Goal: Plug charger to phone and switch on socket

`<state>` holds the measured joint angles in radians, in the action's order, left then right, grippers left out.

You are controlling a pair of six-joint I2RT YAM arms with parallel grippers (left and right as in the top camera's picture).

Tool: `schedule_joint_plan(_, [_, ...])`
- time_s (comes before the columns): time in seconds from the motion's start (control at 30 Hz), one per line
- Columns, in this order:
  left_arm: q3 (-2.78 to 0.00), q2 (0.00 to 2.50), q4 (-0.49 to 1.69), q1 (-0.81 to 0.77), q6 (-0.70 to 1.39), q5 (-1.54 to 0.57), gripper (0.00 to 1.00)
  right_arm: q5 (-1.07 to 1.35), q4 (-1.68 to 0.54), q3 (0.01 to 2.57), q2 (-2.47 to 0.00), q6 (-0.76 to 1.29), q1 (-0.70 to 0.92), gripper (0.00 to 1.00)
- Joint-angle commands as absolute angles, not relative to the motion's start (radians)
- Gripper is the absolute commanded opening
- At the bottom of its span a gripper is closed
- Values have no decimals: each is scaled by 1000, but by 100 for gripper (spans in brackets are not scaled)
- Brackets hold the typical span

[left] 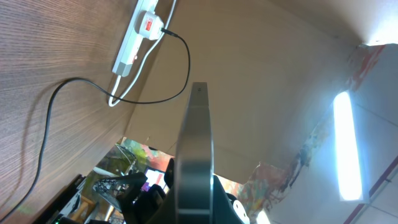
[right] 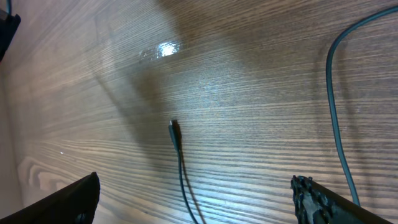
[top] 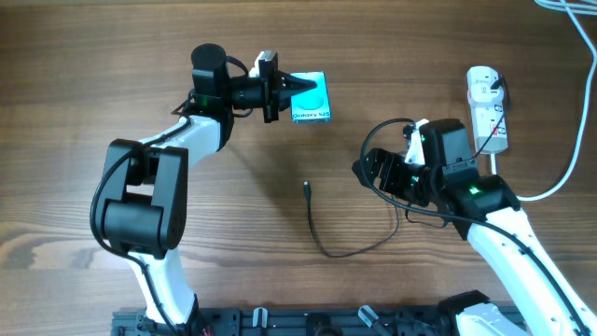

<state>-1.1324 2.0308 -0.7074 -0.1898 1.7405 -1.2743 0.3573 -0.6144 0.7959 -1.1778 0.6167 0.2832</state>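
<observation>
Landmark: the charger's plug tip (top: 307, 188), lying loose on the table (top: 233, 280) with nothing touching it.

Nearest to the tip is the right gripper (top: 366, 168), on the tip's right-arm side. Its jaws are spread wide and it carries nothing. In the right wrist view the plug tip (right: 173, 127) sits ahead of the fingers (right: 74, 202), roughly centred in the gap.

Long axis, from overhead: it runs away from the robot's base edge, metal end pointing outward. The charger (top: 322, 245) trails back toward the base, then curls off under the right arm. Whether the jaws would close across or along the plug I cannot settle.

Farther out, almost straight beyond the tip along that axis, is the phone (top: 312, 98). The left gripper (top: 280, 91) is clamped on its left-arm edge. The left wrist view shows the phone (left: 196, 155) edge-on.

Farthest, well off to the tip's right-arm side and past the right gripper, is the socket (top: 487, 107). A white plug is seated in it and a white cord (top: 569, 168) leads away.

Judgement: the right arm is clearly nearer, so the pick falls to it. It needs a short reach toward the left-arm side, then a carry outward to the held phone.
</observation>
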Motion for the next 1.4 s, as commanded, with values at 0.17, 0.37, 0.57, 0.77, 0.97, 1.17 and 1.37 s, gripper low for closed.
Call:
schedule_joint_plan(0.17, [-1154,2042,-717,-185,1728,-1293,4,329,-612,796,-1163,535,285,99])
schedule_joint_plan(0.37, [-1154,2042,-717,-185,1728,-1290,4,251,-585,796,-1163,496,389,97])
schedule_joint_plan(0.57, [-1154,2042,-717,-185,1728,-1290,4,72,-534,796,-1163,439,603,97])
schedule_joint_plan(0.77, [-1154,2042,-717,-184,1728,-1290,4,-97,-505,796,-1196,338,788,95])
schedule_joint_plan(0.97, [-1154,2042,-717,-178,1728,-1290,4,-128,-449,796,-1311,225,870,90])
schedule_joint_plan(1.17, [-1154,2042,-717,-178,1728,-1290,4,-139,-410,797,-1448,181,886,82])
schedule_joint_plan(1.37, [-1154,2042,-718,-158,1728,-1290,4,-138,-370,797,-1522,175,889,71])
